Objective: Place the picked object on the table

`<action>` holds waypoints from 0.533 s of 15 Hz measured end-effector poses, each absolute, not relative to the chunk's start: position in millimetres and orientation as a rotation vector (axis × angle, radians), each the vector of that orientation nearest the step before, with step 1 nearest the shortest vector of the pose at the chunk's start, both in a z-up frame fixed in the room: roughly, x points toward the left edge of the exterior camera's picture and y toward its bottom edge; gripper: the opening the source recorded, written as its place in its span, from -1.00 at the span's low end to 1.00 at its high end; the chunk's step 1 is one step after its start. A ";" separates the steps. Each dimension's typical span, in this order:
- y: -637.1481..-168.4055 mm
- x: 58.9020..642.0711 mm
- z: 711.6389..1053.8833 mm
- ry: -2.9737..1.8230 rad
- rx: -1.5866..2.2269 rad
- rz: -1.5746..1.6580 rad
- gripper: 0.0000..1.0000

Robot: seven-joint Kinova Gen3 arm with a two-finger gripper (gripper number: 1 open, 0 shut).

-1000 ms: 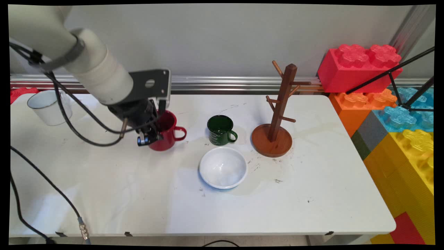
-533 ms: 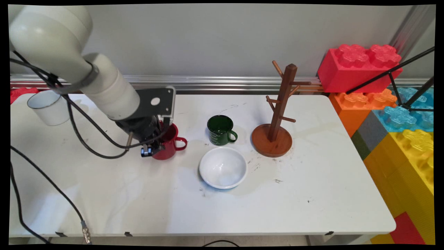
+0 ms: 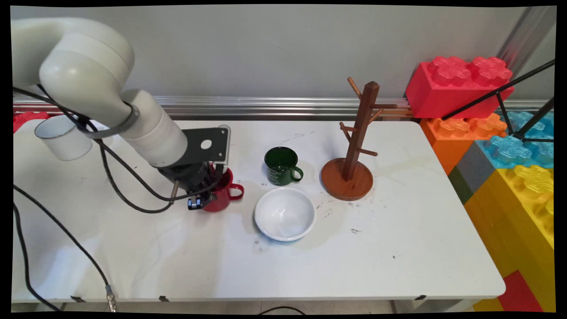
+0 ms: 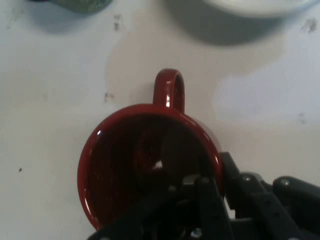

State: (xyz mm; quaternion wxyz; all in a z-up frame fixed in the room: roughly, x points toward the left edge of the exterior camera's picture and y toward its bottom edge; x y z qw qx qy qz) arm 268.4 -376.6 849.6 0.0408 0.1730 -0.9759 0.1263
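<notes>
Hand view shows me the gripper clamped on the red mug's rim, one finger inside. Its handle points toward the table's right edge

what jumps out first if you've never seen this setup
The black gripper clamped on the rim of a red mug at the table's left-centre, one finger inside the cup and one outside. To the mug's right sit a green mug, a white bowl nearer the camera, and a bare wooden mug tree. Bright giant toy bricks are stacked at the right edge.
</notes>
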 end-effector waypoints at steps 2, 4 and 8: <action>-377.4 267.5 843.2 -2.984 0.520 0.386 -1.00; -378.3 266.9 837.8 -2.980 0.512 0.389 -1.00; -380.5 265.8 827.2 -2.967 0.491 0.396 -1.00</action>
